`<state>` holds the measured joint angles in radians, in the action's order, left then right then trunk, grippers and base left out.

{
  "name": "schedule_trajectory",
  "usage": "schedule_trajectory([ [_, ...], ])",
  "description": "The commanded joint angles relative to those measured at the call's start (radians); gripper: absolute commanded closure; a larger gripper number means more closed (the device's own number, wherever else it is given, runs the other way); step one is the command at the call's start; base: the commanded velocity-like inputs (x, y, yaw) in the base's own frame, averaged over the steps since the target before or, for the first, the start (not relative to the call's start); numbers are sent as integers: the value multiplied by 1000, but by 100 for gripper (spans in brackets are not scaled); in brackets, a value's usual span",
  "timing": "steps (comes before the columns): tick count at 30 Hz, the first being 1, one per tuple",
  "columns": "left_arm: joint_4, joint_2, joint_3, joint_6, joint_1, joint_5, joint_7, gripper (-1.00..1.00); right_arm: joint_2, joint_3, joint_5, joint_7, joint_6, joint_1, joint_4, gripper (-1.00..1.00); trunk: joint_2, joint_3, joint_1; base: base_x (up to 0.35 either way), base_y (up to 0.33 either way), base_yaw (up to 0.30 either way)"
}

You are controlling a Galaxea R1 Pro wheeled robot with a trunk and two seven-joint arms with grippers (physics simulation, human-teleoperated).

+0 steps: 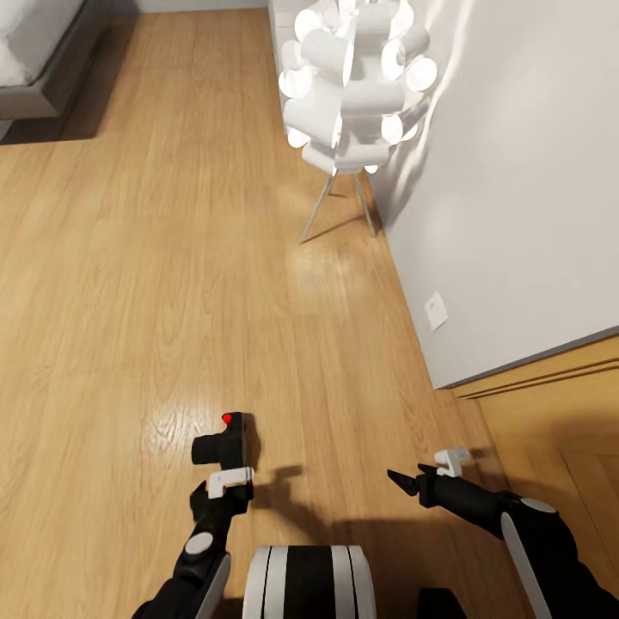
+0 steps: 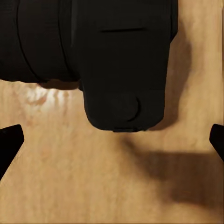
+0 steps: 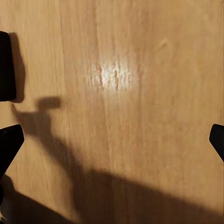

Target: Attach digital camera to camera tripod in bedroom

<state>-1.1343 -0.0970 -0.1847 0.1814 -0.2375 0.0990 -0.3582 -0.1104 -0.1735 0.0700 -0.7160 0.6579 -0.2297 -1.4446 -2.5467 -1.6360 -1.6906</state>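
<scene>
You are looking down over a light wood floor [image 1: 129,284], and the digital camera [image 1: 225,443] is lying on it just ahead of your left gripper [image 1: 230,478]; its red button is showing at the far end and its lens is pointing toward your left. In the left wrist view the camera [image 2: 121,65] is sitting beyond the fingertips [image 2: 9,140], which are standing wide apart at the frame's edges and gripping nothing; so the pick-up is not yet made. Your right gripper [image 1: 421,473] is hovering over bare planks near the wall [image 1: 516,172], its fingertips [image 3: 10,140] likewise spread wide and empty. A white cluster lamp on thin legs [image 1: 352,77] is standing by the wall ahead, and a bed corner [image 1: 34,60] is showing at the far left. By my reading you are at the very start: the grasp, the carry to the tripod and the mounting are all remaining.
</scene>
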Motion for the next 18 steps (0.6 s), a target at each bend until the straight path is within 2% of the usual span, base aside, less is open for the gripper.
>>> schedule_trajectory([
  [1,2,0,-3,-11,0,-3,-7,-100,0,-1,7,0,8,0,0,-100,0,-1,0,0,0,0],
  [3,9,0,-3,-33,0,-30,-5,-100,0,-1,8,0,7,0,0,-100,0,-1,0,0,0,0],
  [6,41,-1,-2,-67,0,-91,0,-100,0,-2,8,0,5,0,0,-100,0,-1,0,0,0,0],
  [10,67,-2,-2,-79,0,-109,2,-100,0,-2,7,0,5,0,0,-100,0,-1,0,0,0,0],
  [18,85,-4,-1,-84,0,-116,2,-100,2,0,4,1,5,0,0,-100,0,-1,0,0,0,0],
])
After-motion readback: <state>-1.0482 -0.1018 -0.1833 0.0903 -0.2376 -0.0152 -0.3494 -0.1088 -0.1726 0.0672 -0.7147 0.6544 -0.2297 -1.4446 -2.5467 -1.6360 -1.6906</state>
